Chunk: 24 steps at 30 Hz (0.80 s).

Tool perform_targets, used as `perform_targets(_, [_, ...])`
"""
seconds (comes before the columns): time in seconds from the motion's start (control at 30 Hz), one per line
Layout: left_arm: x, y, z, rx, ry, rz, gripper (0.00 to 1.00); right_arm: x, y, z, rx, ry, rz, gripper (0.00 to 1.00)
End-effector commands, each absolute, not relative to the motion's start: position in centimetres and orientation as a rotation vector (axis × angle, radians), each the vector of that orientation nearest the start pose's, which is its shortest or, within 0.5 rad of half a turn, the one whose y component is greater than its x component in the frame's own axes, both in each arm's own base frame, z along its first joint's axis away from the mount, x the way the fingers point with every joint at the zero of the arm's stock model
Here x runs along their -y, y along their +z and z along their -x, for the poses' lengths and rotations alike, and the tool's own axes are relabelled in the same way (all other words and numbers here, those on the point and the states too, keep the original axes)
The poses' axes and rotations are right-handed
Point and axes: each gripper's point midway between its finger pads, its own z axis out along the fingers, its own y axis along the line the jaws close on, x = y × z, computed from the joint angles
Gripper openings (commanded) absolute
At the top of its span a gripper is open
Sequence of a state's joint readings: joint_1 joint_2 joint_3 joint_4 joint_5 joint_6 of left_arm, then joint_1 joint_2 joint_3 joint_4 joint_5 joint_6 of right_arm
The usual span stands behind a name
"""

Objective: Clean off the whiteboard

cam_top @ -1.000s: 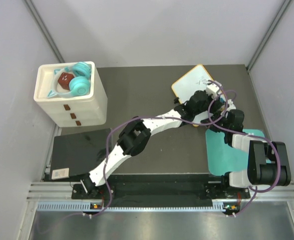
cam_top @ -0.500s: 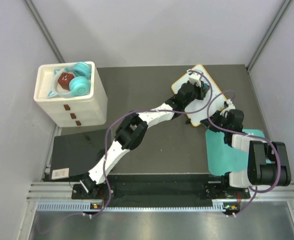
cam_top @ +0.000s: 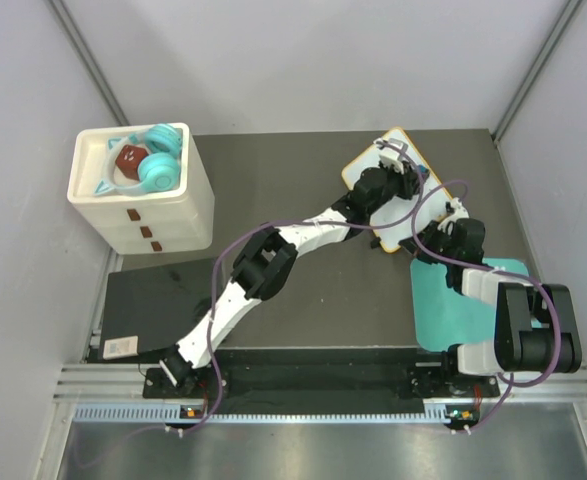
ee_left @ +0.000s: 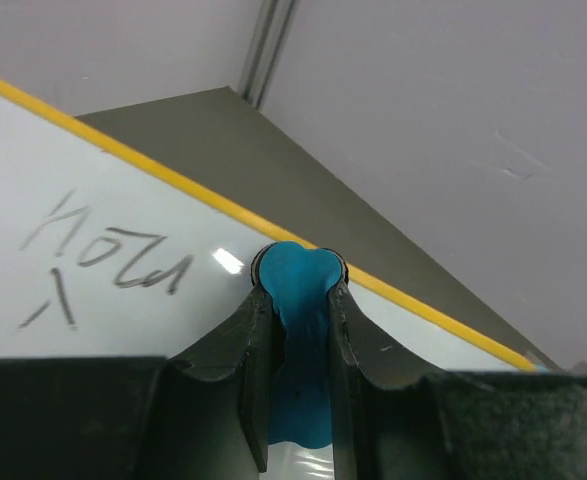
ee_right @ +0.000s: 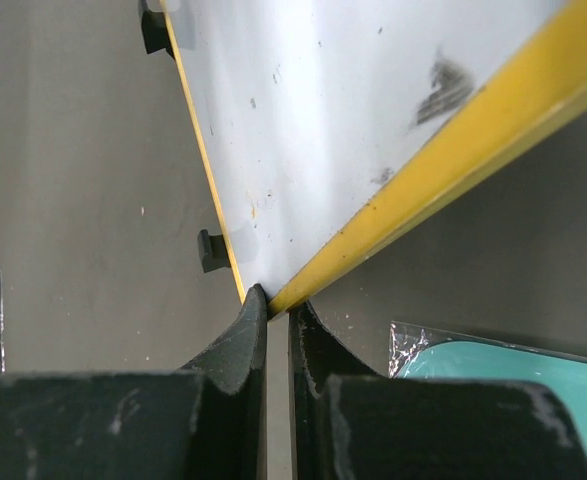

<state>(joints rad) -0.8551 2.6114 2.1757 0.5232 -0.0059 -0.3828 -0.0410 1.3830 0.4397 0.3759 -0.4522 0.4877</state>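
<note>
Currently the whiteboard (cam_top: 357, 176) is tilted up at about 1 o'clock on the table (cam_top: 303, 180), in the far right corner. It is turned askew: its long axis runs from 11 o'clock to 5 o'clock in the overhead view, with the black clips (ee_right: 211, 250) along one long edge. Dark scribbles (ee_left: 113, 265) stand unwiped at 9 o'clock of my blue eraser (ee_left: 298, 385) in the left wrist view, and a grey smudge (ee_right: 441, 85) shows near the yellow frame (ee_right: 453, 130) on the right wrist side. My left gripper (ee_left: 295, 290) is clamped on the eraser, its tip on the white surface. My right gripper (ee_right: 278, 300) is closed on the board's near corner, beside the teal mat (cam_top: 443, 320). I judge the wiping to be part done. To do it well I should keep the eraser flat and pressed down, sweep toward 9 o'clock across the scribbles in overlapping passes along the long axis, and keep the corner braced so the board cannot swivel.
</note>
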Motion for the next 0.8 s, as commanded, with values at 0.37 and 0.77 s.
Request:
perform_targets(0.37, [58.8,21.7,-47.8,-1.366,-0.896,-0.241,0.00,-12.2,2.9,-27.9,-2.357,0.916,-0.129,0.00])
perform_targets(0.77, [53.1,19.1,-53.3,-1.417,-0.730,-0.140,0.00,-12.3,2.9,-27.9,-2.353,0.917,-0.127,0.00])
